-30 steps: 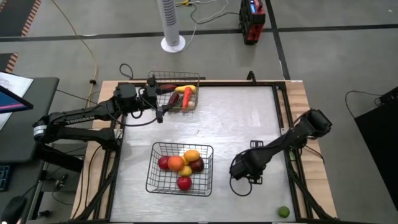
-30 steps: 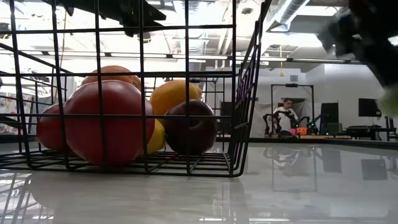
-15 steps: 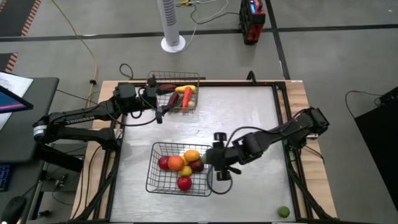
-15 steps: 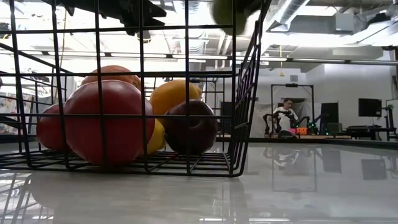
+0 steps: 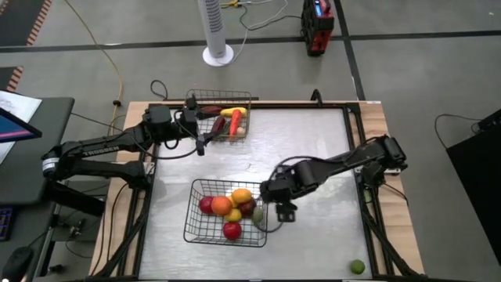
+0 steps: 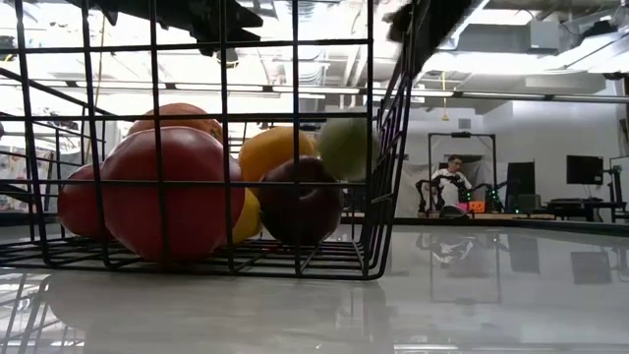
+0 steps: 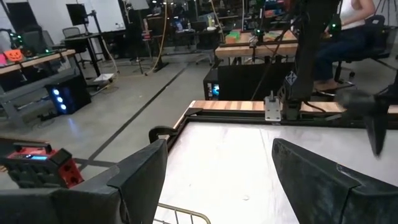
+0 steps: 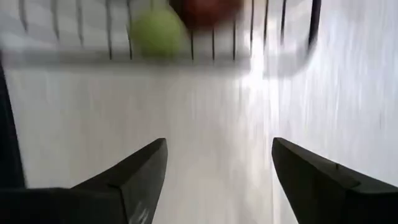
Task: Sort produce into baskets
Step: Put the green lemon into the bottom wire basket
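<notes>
Table (image 5: 313, 149): green fruit (image 5: 257, 217) in basket (image 5: 196, 227); right gripper (image 5: 280, 210) empty.

A white tower fan (image 5: 217, 30) on a round base is seen on the grey floor at the upper middle of the high view, with a red and black device (image 5: 317, 23) to its right. A yellow cable (image 5: 109, 55) is trailed across the floor at the upper left. The pale, glossy bench (image 5: 305, 149) is framed by wooden edging. At the left edge a laptop (image 5: 12, 117) is partly shown. In the low view, a seated person (image 6: 452, 182) is visible right of centre, far back in the room, beside dark monitors (image 6: 585, 170)
</notes>
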### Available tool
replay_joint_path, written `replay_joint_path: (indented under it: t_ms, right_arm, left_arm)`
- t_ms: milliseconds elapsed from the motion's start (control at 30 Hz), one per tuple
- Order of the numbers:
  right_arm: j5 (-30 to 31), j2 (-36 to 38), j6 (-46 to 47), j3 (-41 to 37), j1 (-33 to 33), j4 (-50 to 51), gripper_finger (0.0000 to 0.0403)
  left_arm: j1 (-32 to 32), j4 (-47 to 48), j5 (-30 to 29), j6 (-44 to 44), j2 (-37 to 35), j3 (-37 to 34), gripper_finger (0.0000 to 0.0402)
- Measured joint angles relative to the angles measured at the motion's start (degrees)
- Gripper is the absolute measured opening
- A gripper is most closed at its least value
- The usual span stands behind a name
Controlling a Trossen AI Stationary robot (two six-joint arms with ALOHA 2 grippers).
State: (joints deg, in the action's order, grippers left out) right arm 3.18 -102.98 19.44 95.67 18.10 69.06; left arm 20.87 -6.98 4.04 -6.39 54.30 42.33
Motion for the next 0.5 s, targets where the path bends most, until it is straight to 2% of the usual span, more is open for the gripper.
replay_joint_path:
  t_ms: [100, 167, 367, 500]
  right_arm:
    - [0.2, 0.1, 7.4, 0.1, 3.9, 9.2, 0.0318]
    - [-0.9, 0.0, 11.9, -1.6, 6.8, 11.9, 0.0318]
    - [-12.0, -0.1, 26.9, -9.3, 15.8, 9.5, 0.0317]
    - [-22.1, -0.1, 38.3, -13.0, 20.6, 5.6, 0.0317]
  left_arm:
    - [0.0, 0.0, -0.2, -0.4, 0.0, 0.0, 0.0279]
    - [0.0, 0.0, -0.2, -0.4, 0.0, 0.0, 0.0279]
    - [0.0, 0.2, -0.3, 0.1, 0.0, 0.0, 0.0279]
    - [0.0, 0.3, -0.4, 1.1, 0.0, 0.0, 0.0279]
